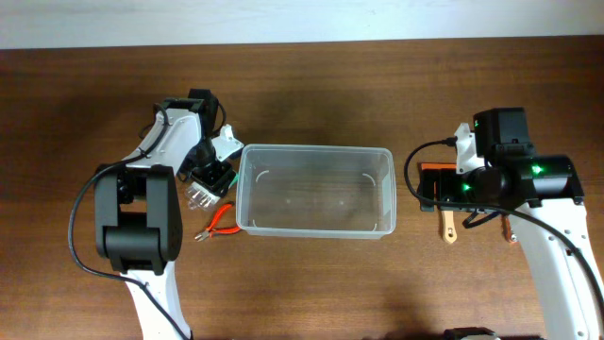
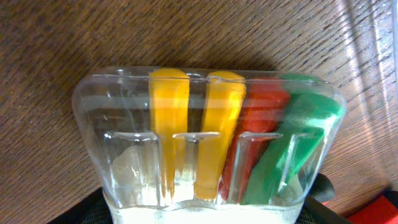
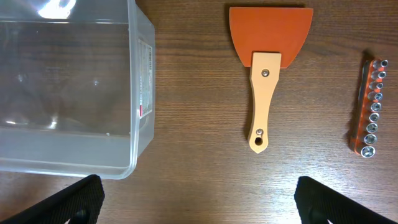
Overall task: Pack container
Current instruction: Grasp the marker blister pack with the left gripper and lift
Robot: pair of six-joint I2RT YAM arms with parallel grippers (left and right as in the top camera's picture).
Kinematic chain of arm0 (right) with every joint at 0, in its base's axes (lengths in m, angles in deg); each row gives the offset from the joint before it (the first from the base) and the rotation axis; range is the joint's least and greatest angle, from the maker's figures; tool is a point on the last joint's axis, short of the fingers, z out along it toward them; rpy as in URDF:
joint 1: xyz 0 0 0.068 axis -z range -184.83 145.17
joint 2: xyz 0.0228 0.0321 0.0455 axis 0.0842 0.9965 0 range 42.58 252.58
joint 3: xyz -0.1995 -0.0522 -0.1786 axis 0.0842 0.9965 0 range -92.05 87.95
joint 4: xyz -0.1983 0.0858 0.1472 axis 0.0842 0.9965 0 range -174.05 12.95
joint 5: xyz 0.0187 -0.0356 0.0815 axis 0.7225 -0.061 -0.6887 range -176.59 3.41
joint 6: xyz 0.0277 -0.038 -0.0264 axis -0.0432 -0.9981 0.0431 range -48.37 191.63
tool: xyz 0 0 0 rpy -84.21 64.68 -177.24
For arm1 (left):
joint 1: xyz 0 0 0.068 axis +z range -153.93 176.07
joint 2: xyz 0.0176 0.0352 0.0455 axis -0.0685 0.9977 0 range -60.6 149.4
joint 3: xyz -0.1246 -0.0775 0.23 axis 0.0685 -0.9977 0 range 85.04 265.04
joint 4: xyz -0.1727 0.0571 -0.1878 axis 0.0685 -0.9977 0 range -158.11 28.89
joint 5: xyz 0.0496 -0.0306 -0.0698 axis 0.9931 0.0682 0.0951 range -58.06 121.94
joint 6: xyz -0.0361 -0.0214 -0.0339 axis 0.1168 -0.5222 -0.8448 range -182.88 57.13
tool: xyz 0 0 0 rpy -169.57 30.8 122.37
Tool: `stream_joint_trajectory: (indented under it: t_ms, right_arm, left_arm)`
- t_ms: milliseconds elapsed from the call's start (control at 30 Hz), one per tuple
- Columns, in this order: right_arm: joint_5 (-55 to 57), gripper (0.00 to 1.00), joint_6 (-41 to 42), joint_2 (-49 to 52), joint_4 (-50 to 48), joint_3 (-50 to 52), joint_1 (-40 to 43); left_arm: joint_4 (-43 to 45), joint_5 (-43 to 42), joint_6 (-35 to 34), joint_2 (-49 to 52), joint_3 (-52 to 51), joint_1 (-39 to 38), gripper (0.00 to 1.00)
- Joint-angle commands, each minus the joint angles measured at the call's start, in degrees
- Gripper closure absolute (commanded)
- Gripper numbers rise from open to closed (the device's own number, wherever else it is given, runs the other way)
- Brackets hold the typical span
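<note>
Clear container (image 1: 314, 189) mid-table, left gripper (image 1: 206, 181) clasping plastic case (image 2: 205, 143)

**Arm pose log**

I see the left arm (image 1: 140, 222) reaching forward with the left gripper (image 1: 209, 177) angled down. A clear case (image 2: 205, 137) hides its jaws. The right gripper (image 3: 199, 205) faces straight down, fingers (image 3: 74, 199) spread wide.

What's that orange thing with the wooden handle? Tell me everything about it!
It's a scraper: a flat orange blade, wide at the end, fixed by a rivet to a pale wood-looking handle with a hole near its tip. It lies flat on the brown table, between the clear container and an orange rack of sockets, touching neither.
</note>
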Motion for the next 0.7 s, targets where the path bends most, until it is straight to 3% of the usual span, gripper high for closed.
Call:
stream_joint_trajectory:
  t_ms: [0,100,667]
  right_arm:
    - [0.70,0.01,-0.61,0.09,0.07,-1.09,0.15]
    - [0.68,0.01,-0.59,0.09,0.11,-1.09,0.15]
    - [0.70,0.01,-0.61,0.09,0.50,-1.09,0.15]
  left_arm:
    - [-0.35,-2.58,0.20,1.18,-0.13,-0.24,0.93]
    - [-1.18,-1.90,-0.94,1.18,1.86,-0.24,0.98]
    - [-9.44,4.13,-6.64,1.18,17.97,1.09,0.98]
